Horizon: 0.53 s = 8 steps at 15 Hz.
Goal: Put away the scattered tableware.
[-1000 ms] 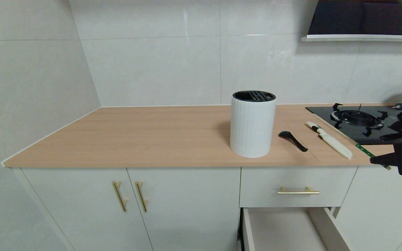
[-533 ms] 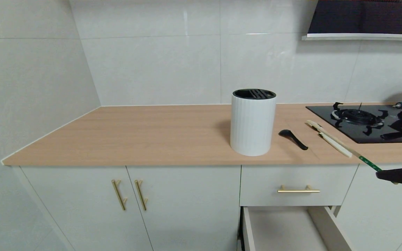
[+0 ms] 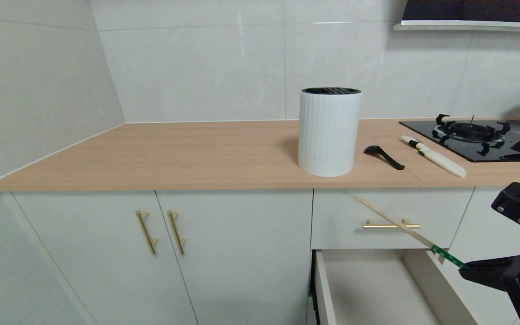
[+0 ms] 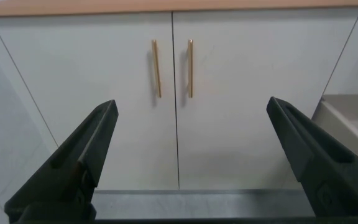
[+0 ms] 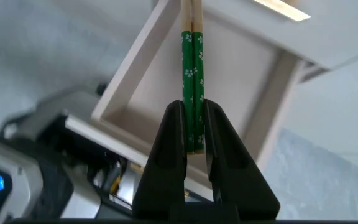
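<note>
Chopsticks (image 3: pixel 400 223) with green ends are pinched tight in the right gripper (image 3: pixel 465 267) at lower right. They slant up-left above the open drawer (image 3: pixel 321 293). In its wrist view the left gripper (image 4: pixel 191 106) gapes wide before the cabinet doors (image 4: pixel 260 93). Higher up, right of centre on the countertop (image 3: pixel 174 158), lie a knife (image 3: pixel 434 161), a black spoon (image 3: pixel 383 156) and a white holder (image 3: pixel 329 135).

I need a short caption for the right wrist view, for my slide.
Right tool shut on a pair of green-ended chopsticks, with the open drawer beyond them.
</note>
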Tool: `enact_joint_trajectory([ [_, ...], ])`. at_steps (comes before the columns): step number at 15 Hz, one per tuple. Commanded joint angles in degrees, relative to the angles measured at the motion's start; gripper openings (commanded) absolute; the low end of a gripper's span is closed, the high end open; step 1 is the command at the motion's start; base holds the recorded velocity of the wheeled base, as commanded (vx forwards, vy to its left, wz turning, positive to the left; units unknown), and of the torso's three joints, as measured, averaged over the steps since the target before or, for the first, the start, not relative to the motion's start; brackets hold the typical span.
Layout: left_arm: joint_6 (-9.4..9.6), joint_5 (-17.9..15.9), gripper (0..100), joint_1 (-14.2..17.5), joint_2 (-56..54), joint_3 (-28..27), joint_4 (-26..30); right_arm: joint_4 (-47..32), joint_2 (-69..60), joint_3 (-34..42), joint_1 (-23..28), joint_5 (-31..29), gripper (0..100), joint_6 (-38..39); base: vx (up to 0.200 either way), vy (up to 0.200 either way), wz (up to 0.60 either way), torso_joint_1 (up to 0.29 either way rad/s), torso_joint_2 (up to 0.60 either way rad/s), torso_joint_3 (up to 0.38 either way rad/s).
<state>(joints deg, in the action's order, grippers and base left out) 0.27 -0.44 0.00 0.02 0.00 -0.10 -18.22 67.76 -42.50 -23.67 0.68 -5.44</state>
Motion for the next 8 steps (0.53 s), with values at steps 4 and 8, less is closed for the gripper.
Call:
enact_joint_trajectory([
  [4, 0.00, 0.0, 100, 0.0, 0.0, 0.0, 0.0, 0.5, 1.6, 3.6, -4.1, 0.0, 0, -2.7, 0.000, 0.000, 0.00, -0.162, 0.45, 0.292],
  [8, 0.00, 0.0, 100, 0.0, 0.0, 0.0, 0.0, 0.6, 4.4, 4.2, -4.1, 0.0, 0, -2.9, 0.000, 0.000, 0.00, -0.135, 0.45, 0.312],
])
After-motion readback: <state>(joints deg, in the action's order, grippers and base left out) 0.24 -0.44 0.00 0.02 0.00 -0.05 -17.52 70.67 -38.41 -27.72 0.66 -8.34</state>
